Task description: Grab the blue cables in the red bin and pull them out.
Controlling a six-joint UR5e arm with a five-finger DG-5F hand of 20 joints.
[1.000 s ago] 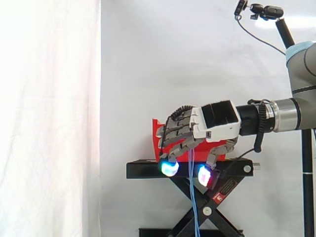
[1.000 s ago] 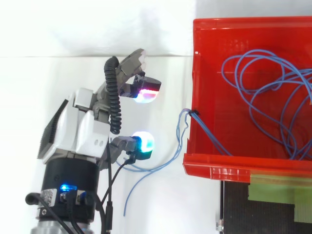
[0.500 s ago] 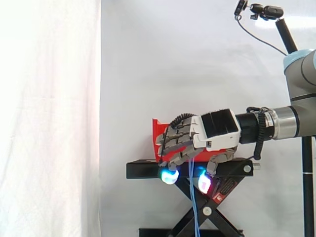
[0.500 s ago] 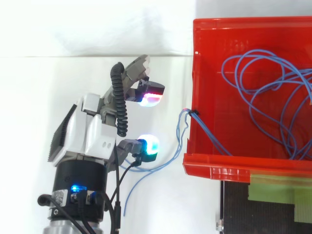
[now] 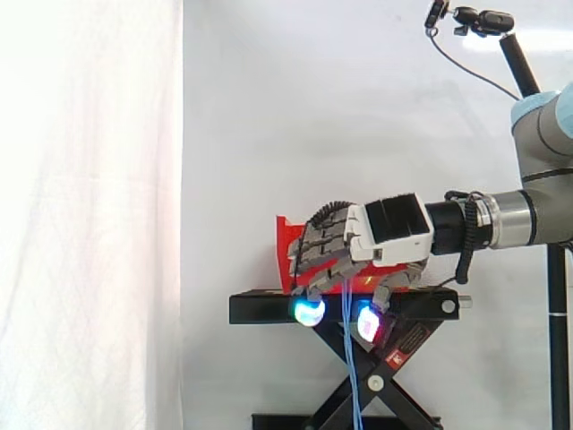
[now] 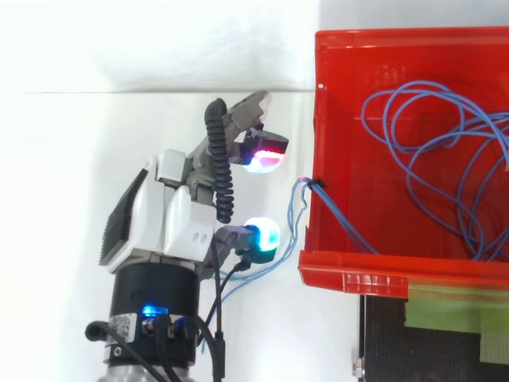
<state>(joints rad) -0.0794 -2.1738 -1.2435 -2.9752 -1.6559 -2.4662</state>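
Several blue cables (image 6: pixel 429 151) lie as loose, overlapping loops on the floor of one red bin (image 6: pixel 382 269), mostly toward the side of the bin farther from the hand. An exact strand count cannot be taken from the tangle. A small group of strands leaves the bin through a notch in the wall that faces the hand and drops outside that wall. In the side view the cables (image 5: pixel 349 376) hang straight down below the bin, in front of the stand.

One hand (image 6: pixel 171 219) is positioned just outside the bin, beside the notched wall, palm toward the bin, at about the height of the bin. The hanging strands pass directly beneath it. The hand grips no strand: its fingers are spread apart.

One black stand (image 5: pixel 260 307) of scissor type carries the bin. One red label (image 5: pixel 405 343) is fixed to the stand below the bin; its print is too small to read. One strip of green tape (image 6: pixel 453 306) lies across the stand top, just beside the bin's rim.

One arm (image 5: pixel 537 215) joins the hand on the side away from the bin. One white curtain (image 5: pixel 89 224) hangs to the left of the bin in the side view. One small camera (image 5: pixel 483 20) on a black pole sits high above the bin, well apart from it.
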